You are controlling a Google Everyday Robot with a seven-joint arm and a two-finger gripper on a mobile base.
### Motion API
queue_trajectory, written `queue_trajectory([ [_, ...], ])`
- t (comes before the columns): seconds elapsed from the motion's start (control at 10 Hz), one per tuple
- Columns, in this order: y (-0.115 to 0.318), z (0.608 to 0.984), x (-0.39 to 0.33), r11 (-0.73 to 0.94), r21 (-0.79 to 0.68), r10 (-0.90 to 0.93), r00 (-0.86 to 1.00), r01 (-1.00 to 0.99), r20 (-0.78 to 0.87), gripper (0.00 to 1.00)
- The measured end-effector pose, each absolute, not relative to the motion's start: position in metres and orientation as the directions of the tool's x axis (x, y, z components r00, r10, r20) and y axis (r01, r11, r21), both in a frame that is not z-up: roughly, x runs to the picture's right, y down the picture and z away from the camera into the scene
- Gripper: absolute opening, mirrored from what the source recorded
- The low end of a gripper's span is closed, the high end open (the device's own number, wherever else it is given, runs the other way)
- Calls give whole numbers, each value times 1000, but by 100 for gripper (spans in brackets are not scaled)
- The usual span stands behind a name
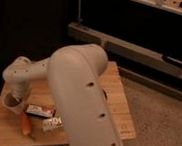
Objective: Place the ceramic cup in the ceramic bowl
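My gripper [16, 96] hangs below the pale wrist at the left of the wooden table [118, 119]. It is shut on the ceramic cup [14, 102], a small pale tapered cup held just over the table's left part. The ceramic bowl [105, 95] shows only as a dark sliver on the table's right side. Most of it is hidden behind my big pale arm [80, 101]. The cup is well to the left of the bowl.
A red and white packet [40, 111], a small bottle [52, 124] and an orange object [25, 125] lie on the table just right of the cup. A dark shelf unit [138, 43] stands behind the table. Speckled floor lies to the right.
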State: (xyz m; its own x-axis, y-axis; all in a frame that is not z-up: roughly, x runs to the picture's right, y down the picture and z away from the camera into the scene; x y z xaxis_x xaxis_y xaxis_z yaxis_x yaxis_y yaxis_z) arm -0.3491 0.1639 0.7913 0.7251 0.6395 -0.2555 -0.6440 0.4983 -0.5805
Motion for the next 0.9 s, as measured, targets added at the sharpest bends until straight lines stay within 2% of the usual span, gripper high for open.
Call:
queue_trajectory([
  [0.5, 113, 719, -229, 387, -537, 800, 563, -750, -210, 0],
  [0.9, 54, 735, -134, 232, -475, 882, 390, -849, -264, 0],
])
